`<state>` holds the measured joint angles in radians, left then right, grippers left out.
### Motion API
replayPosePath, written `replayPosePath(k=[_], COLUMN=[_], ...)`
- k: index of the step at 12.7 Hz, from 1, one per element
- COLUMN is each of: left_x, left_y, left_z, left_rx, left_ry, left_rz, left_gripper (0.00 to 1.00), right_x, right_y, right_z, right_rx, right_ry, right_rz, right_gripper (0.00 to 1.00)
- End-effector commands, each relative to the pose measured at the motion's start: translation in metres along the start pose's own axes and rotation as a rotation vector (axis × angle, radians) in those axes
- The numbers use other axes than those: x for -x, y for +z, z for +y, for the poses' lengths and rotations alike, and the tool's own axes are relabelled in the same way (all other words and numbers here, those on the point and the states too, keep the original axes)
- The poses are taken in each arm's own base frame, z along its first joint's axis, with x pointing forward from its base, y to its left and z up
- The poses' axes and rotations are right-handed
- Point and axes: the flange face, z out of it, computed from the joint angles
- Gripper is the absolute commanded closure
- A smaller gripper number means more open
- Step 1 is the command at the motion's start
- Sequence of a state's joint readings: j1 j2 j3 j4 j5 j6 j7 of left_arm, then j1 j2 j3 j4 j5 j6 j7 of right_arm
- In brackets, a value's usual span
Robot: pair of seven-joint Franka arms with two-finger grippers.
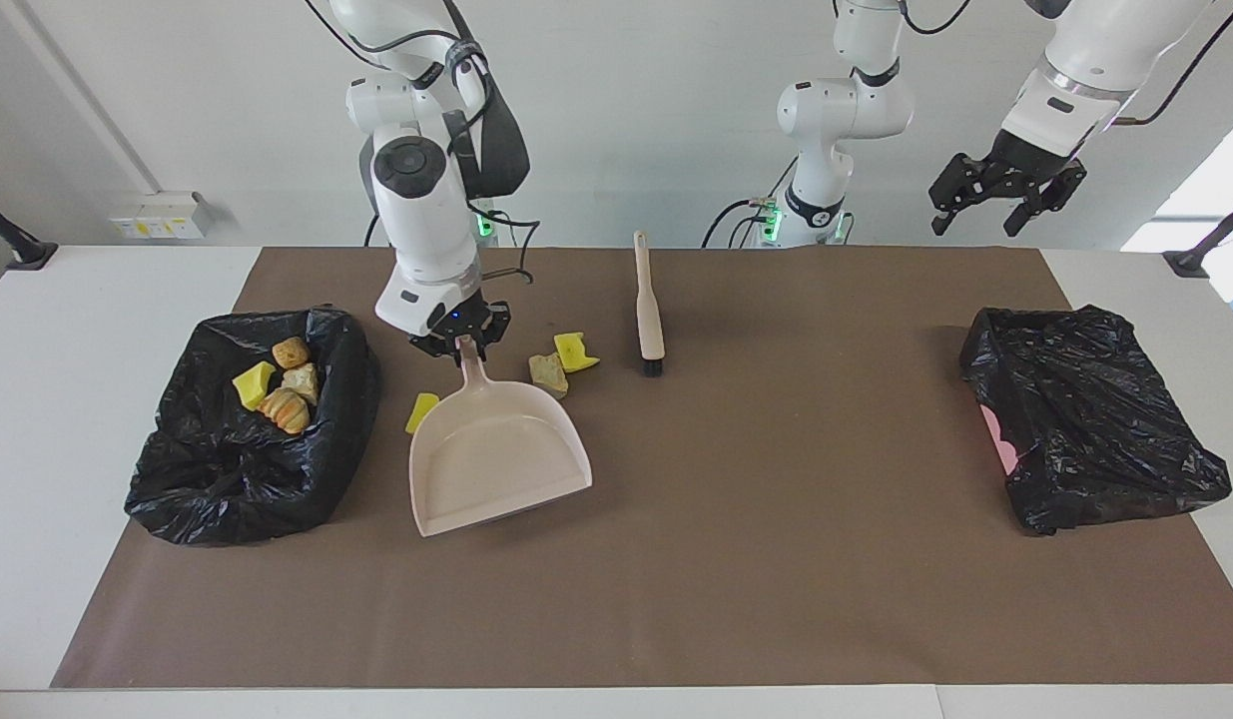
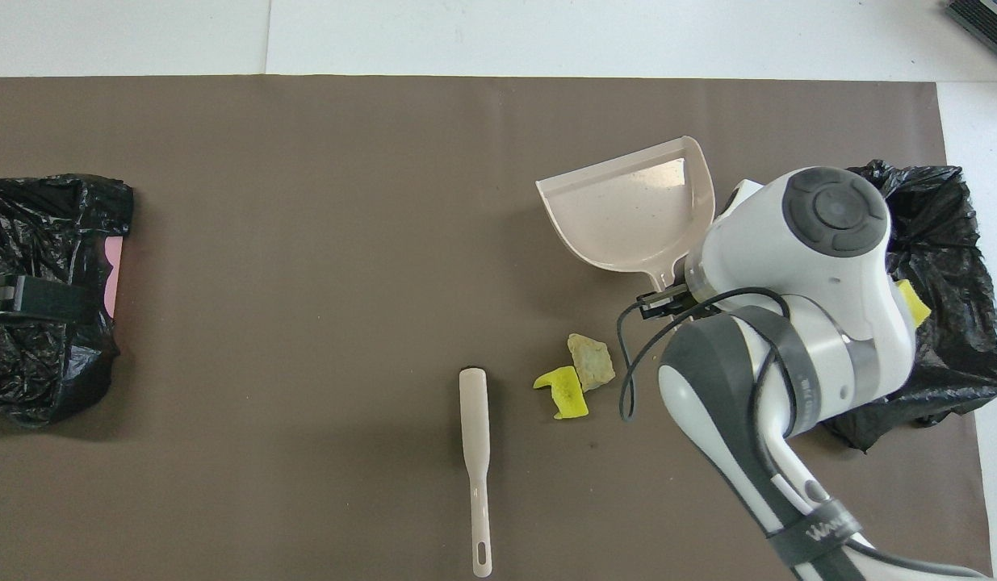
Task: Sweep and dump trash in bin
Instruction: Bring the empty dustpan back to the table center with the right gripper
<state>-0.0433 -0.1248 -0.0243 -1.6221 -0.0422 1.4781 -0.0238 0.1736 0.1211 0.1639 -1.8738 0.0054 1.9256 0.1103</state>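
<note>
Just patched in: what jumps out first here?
The right pincer holds an empty dustpan by its handle beside the bin, which already has four trash chunks in it. Three chunks remain on the mat near the brush. The left pincer waits open, raised.
</note>
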Motion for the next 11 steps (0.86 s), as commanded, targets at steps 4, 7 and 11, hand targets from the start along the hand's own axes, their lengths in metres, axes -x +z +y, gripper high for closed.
replayPosePath(k=[4, 7, 11], left_x=[0.003, 0.003, 0.003], left_y=[-0.007, -0.007, -0.007], left_z=[-0.003, -0.003, -0.003], left_rx=[0.001, 0.0, 0.001], left_ry=[-0.005, -0.005, -0.005], left_rz=[0.002, 0.001, 0.002], left_gripper=[0.0, 0.0, 0.0], right_x=[-0.032, -0.056, -0.086], right_y=[0.007, 0.031, 0.068], right_z=[-0.099, -0.136, -0.172], right_rx=[-0.099, -0.095, -0.097], right_ry=[0.15, 0.253, 0.317], right_rz=[-0.047, -0.07, -0.076], right_gripper=[1.0, 1.0, 1.0])
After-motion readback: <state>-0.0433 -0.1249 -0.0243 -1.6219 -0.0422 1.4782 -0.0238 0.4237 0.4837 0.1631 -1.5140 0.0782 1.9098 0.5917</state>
